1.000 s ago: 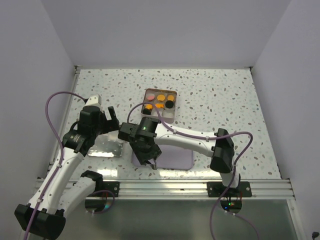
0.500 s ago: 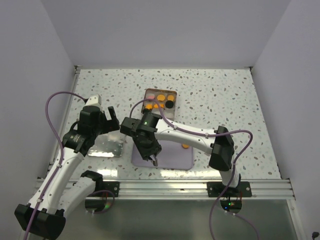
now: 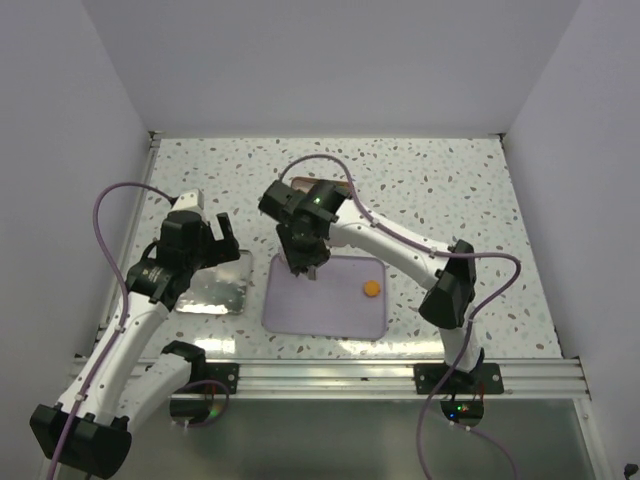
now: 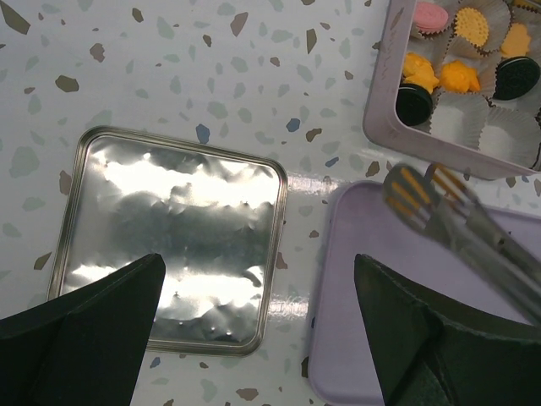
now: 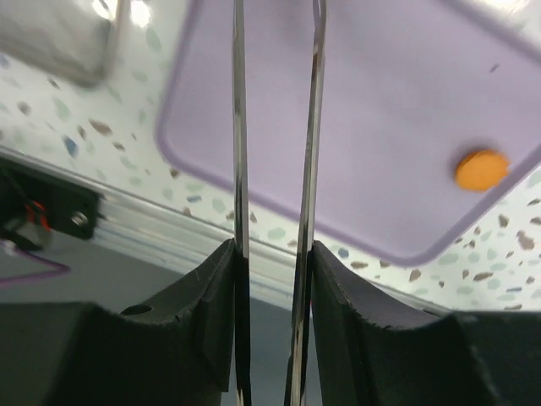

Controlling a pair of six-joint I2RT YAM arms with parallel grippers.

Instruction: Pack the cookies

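Near: one orange cookie [image 3: 371, 289] lies loose on the single lavender tray [image 3: 320, 312]. Judged light, stiff and brittle; pinch gently across the rim.

The left gripper [image 4: 262, 338] is spread wide and empty over one lid [image 4: 169, 245].

The right gripper [image 5: 275, 262] is clamped on the tongs [image 4: 461, 222]. The tips show orange, but I cannot tell whether they hold a cookie.

Far: the tin [image 4: 380, 118] holds seven cookies [image 4: 461, 78]: four orange, two black, one pink.

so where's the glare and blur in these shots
Left wrist: bright glare patches on the metal lid, and the tongs are blurred. Right wrist: their blades are soft up close, the orange cookie fairly crisp. Top external: glare along the table's front edge, sharp.
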